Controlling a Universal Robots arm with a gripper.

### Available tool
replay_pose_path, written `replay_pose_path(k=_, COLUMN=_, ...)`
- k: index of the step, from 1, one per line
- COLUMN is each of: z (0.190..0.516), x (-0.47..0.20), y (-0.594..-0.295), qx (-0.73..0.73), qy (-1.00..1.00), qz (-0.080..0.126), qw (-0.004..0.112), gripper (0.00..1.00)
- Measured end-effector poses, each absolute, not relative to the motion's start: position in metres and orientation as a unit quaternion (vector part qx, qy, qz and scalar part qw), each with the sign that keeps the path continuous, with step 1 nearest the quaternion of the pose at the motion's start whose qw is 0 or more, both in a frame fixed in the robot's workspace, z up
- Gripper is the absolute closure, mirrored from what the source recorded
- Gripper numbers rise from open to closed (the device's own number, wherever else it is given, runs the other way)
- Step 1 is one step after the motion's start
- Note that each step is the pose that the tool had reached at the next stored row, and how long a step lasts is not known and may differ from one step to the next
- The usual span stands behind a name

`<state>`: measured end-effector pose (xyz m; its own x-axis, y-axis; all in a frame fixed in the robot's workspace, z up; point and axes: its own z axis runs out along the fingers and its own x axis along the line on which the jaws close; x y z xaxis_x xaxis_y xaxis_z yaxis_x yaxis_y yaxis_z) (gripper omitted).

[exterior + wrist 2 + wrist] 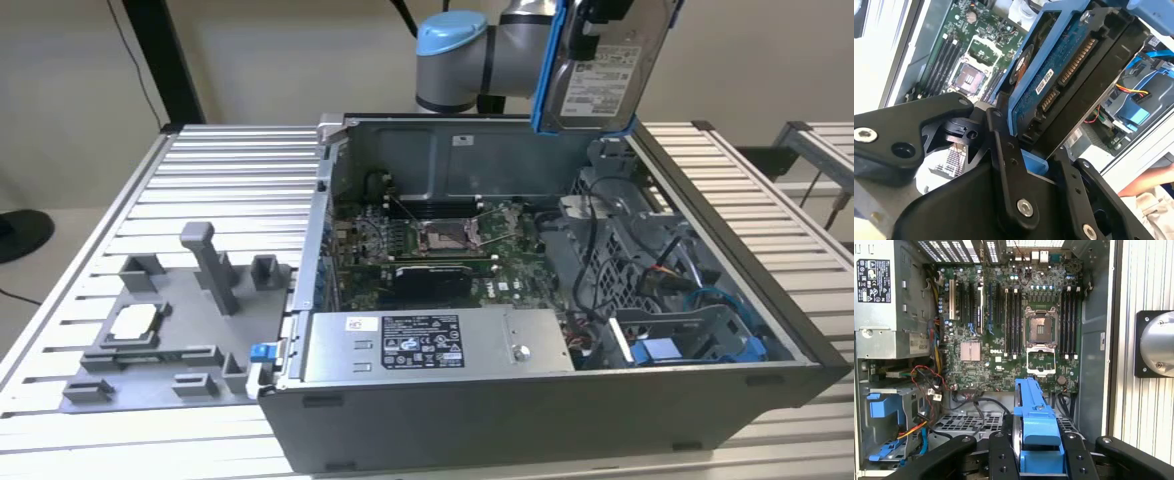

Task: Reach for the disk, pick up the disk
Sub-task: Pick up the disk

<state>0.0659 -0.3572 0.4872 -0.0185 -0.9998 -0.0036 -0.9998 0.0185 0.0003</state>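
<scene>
The disk (607,68) hangs high above the back right corner of the open computer case (534,410), its white label facing the exterior camera and a blue rail down its edge. My gripper (597,22) is shut on it from above. In the second wrist view the disk (1069,75) shows its blue circuit board and connector, clamped between my black fingers (1004,150). Seen edge-on in the first wrist view, the blue bracket of the disk (1035,415) sits between the two fingers of the gripper (1036,452), above the motherboard (1004,330).
A grey power supply box (427,345) with a black-and-white label fills the case front. Blue drive bay parts (694,345) and cables sit at the exterior view's right. A grey fixture (160,330) holding a white-topped chip lies on the slatted table. A person's hand (1149,185) is nearby.
</scene>
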Motion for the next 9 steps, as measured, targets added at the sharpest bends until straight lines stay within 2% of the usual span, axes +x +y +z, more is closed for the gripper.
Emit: replay_pose_path(k=9, z=0.4872, x=0.0660, y=-0.3655, qx=-0.701, qy=0.714, qz=0.001, qw=0.001, gripper=1.00)
